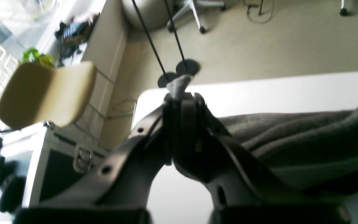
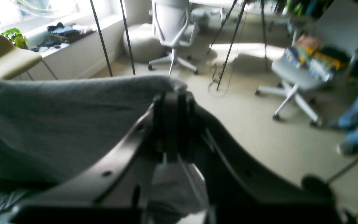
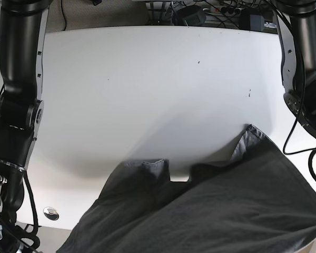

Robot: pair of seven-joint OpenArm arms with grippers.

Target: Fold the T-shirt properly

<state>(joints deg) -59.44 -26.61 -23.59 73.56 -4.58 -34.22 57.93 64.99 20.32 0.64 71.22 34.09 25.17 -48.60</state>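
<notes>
The dark grey T-shirt point(image 3: 216, 211) hangs lifted over the near part of the white table point(image 3: 147, 95), with a sleeve end point(image 3: 250, 138) and a collar or hem fold point(image 3: 150, 164) resting on it. My left gripper point(image 1: 182, 96) is shut on a pinch of the shirt point(image 1: 291, 133); a tuft pokes out past its tips. My right gripper point(image 2: 174, 96) is shut on the shirt's edge point(image 2: 57, 124), which stretches off to its left. In the base view both grippers are out of frame; only the arms point(image 3: 18, 105) point(image 3: 305, 79) show.
A small round metal piece point(image 3: 51, 213) sits near the table's front left. Cables and boxes point(image 3: 200, 13) line the far edge. Off the table stand a beige chair point(image 1: 45, 93), a hard case point(image 1: 57, 161), office chairs point(image 2: 169, 31) point(image 2: 306, 71) and tripod legs point(image 2: 228, 46).
</notes>
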